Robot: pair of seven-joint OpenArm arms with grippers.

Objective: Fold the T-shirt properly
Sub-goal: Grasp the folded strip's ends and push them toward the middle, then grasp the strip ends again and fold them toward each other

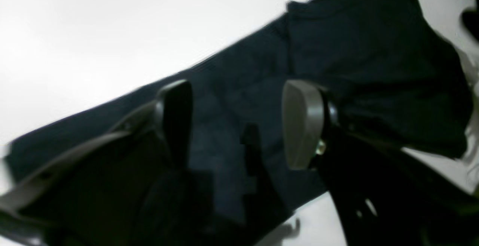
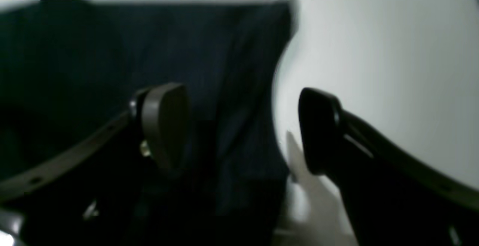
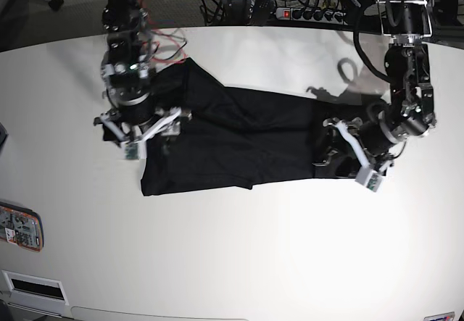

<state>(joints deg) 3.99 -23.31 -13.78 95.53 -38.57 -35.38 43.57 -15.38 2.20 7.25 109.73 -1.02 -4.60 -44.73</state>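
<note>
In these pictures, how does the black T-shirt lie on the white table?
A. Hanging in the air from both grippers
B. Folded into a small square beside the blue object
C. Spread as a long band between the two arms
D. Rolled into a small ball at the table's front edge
C: in the base view the T-shirt lies flat on the table as a long dark band reaching from the right gripper to the left gripper.

No readable text anywhere. The small orange-and-white flat card (image 3: 19,226) at the white desk (image 3: 239,256) edge has print, too small to read.
</note>
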